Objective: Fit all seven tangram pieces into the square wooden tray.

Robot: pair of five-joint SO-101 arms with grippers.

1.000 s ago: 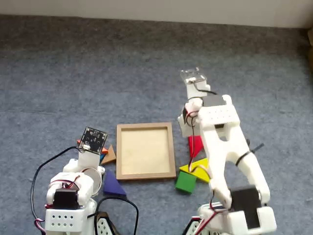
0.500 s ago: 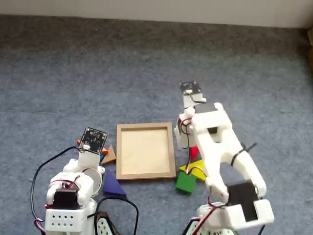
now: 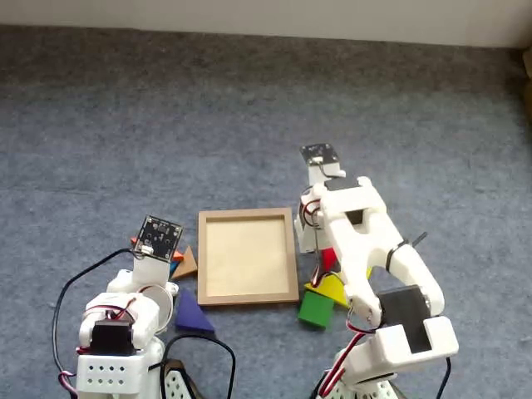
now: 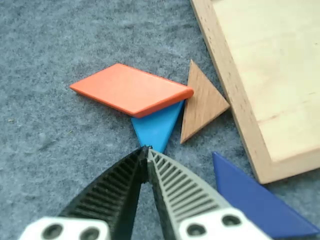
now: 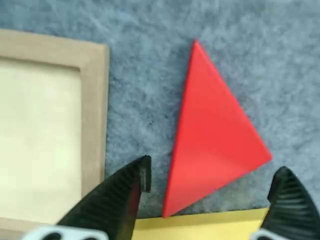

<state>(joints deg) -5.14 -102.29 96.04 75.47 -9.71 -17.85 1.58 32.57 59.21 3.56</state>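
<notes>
The square wooden tray (image 3: 206,258) lies between the two arms with nothing in it. On its right lie a red triangle (image 5: 212,140), a yellow piece (image 3: 331,290) and a green square (image 3: 315,309). My right gripper (image 5: 212,182) hangs open over the red triangle, one finger on each side of it, near the tray's right rim (image 5: 95,110). On the tray's left lie an orange parallelogram (image 4: 131,89), a light blue triangle (image 4: 157,126), a wooden triangle (image 4: 202,102) and a dark blue triangle (image 4: 255,202). My left gripper (image 4: 146,152) is shut, its tips just before the light blue triangle.
Grey carpet (image 3: 166,125) covers the whole table, with wide free room beyond the tray. A pale wall edge (image 3: 266,17) runs along the far side. Cables (image 3: 199,349) loop near the arm bases.
The right arm has drawn back from the far carpet and come down over the red triangle beside the tray. The left arm has stayed still.
</notes>
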